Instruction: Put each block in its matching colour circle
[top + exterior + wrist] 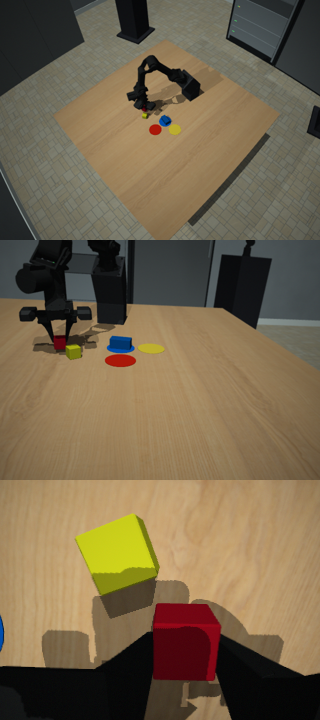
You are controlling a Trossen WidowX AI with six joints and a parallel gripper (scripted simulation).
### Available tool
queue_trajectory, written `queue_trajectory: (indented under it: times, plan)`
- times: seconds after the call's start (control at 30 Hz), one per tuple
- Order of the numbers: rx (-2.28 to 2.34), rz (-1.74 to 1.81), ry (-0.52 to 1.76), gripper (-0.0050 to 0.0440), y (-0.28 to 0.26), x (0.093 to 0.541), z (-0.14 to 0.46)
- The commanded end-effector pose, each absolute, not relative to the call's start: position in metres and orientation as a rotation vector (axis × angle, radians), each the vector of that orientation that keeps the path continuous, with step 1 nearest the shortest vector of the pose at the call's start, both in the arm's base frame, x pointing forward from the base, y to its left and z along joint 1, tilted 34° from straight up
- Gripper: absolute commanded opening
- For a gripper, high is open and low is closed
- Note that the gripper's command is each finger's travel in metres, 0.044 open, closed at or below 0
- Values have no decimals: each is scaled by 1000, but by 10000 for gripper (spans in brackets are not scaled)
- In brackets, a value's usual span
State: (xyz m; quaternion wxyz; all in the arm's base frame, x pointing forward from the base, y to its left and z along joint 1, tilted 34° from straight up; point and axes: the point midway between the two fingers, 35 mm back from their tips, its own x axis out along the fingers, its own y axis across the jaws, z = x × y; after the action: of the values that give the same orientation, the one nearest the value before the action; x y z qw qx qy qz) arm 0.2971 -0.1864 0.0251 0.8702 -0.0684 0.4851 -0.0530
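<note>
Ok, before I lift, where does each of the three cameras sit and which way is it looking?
Top: high above, angled down on the table; whole arm shows.
Exterior: low at the table edge, facing the circles and base; gripper shut on the red block.
Wrist: on the gripper, looking down; fingers flank the red block.
Shared: exterior and wrist both show the yellow block beside it.
</note>
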Motion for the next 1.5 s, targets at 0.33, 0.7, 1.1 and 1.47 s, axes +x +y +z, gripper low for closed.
queue_trajectory:
  times: [0.33,0.7,1.1,1.47]
  plan:
    - [-163,-121,987,105,-185,280,71]
    - [-162,-130,979,105,-178,260,101]
    - [-160,-135,978,105,-173,248,114]
    - [-144,-126,999,105,-167,255,107]
